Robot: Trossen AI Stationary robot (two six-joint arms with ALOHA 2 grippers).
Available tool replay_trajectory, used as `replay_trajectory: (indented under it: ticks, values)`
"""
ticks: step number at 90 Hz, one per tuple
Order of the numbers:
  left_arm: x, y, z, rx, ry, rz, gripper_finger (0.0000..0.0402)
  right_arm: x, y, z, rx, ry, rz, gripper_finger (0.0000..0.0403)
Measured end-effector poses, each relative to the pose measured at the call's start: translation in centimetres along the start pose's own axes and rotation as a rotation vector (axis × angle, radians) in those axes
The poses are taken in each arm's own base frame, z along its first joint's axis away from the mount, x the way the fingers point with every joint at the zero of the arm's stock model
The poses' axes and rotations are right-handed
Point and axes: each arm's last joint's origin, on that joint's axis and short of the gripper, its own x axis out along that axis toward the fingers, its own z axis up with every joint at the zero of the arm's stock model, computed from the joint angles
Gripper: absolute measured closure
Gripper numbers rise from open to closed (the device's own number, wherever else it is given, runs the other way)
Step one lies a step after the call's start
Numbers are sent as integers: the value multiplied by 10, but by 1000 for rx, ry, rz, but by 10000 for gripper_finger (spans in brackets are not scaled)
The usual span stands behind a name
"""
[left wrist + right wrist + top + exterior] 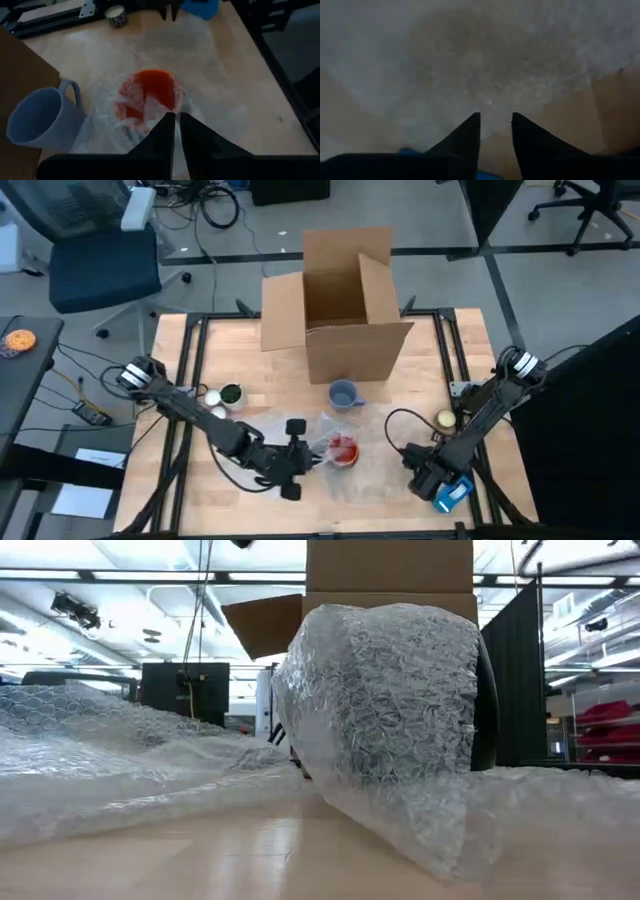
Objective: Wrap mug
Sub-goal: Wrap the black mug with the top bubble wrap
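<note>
Near the table's middle, one red mug (343, 449) stands upright in a sheet of bubble wrap (385, 470), beside the left gripper (307, 459), whose fingers are clenched on the wrap. One blue mug (343, 394) stands upright before one open box (345, 308); its contents cannot be seen. Beside the wrap's edge, the right gripper (428, 477) hangs slightly parted, grasping nothing.

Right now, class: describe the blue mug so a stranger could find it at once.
Start at the open cardboard box at the table's far side. Directly in front of it stands the blue mug, unwrapped, unlike the red mug standing in bubble wrap nearer the arms.
</note>
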Motion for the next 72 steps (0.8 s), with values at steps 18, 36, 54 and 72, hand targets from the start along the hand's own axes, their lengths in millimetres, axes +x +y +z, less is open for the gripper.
replay_trajectory:
  ticks: [18, 36, 54, 72]
  values:
    - [-4, -9, -9, -86, 60, -3, 387, 9, 2, 16, -9, -135, 83, 254]
    - [-2, -22, -14, -144, 27, -11, 387, -3, 14, 44, -91, -361, 173, 248]
    - [10, -32, -20, -148, 35, -62, 387, -17, 19, 53, -155, -418, 170, 247]
    - [7, -37, -14, -175, -30, -87, 387, -35, 10, 41, -150, -332, 110, 248]
